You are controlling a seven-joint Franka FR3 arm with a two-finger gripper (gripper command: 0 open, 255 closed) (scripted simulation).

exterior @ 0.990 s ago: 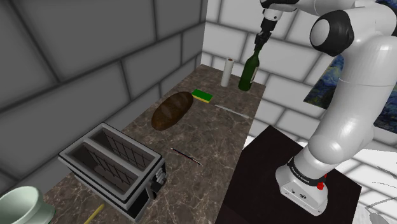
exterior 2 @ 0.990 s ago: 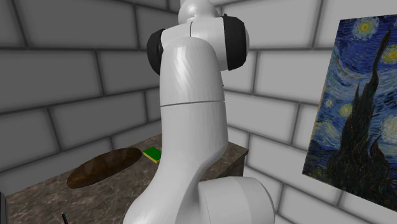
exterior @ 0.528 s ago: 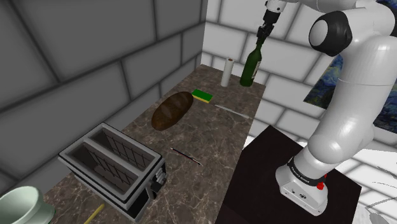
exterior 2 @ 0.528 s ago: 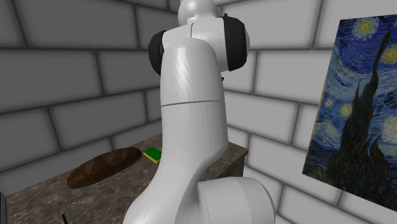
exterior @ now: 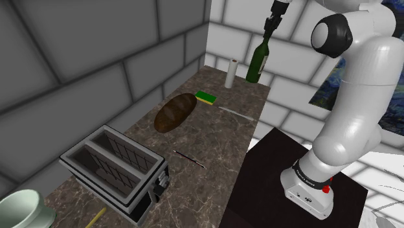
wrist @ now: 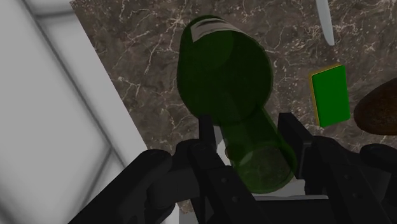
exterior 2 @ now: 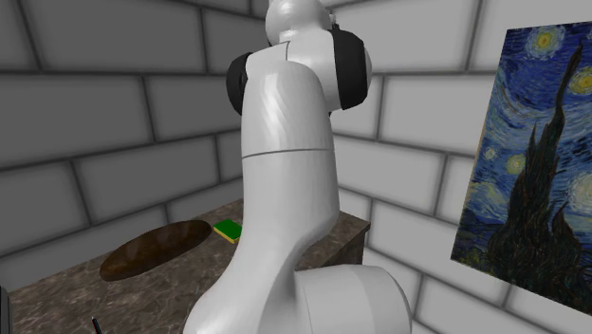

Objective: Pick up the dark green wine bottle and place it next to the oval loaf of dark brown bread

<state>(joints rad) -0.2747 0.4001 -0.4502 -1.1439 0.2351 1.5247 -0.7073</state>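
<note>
One white arm (exterior: 353,97) is seen rising from its stand (exterior: 278,162) and reaching to the far end of a dark marbled counter (exterior: 220,142). At the near end of that counter a toaster (exterior: 116,171) is noted, well apart from the work. Midway along, the oval brown loaf (exterior: 175,111) is found lying flat, with bare counter along both of its long sides.

At the far end the dark green wine bottle (exterior: 258,63) is held upright by its neck, near a white roll (exterior: 230,72). Its base appears to be clear of the surface, though the gap cannot be confirmed. The gripper (exterior: 270,27) is found clamped on the bottle's neck; in the wrist view its fingers (wrist: 207,130) are pressed against the green glass on both sides. A green sponge (exterior: 206,97), yellow-edged, is recorded between bottle and loaf, just beside the loaf's far tip.

Progress is assessed as follows. The grasp is judged complete and the lift under way. The carry toward the loaf, the lowering onto the counter beside it and the release are judged outstanding. The sponge is to be avoided when a standing spot is chosen.
</note>
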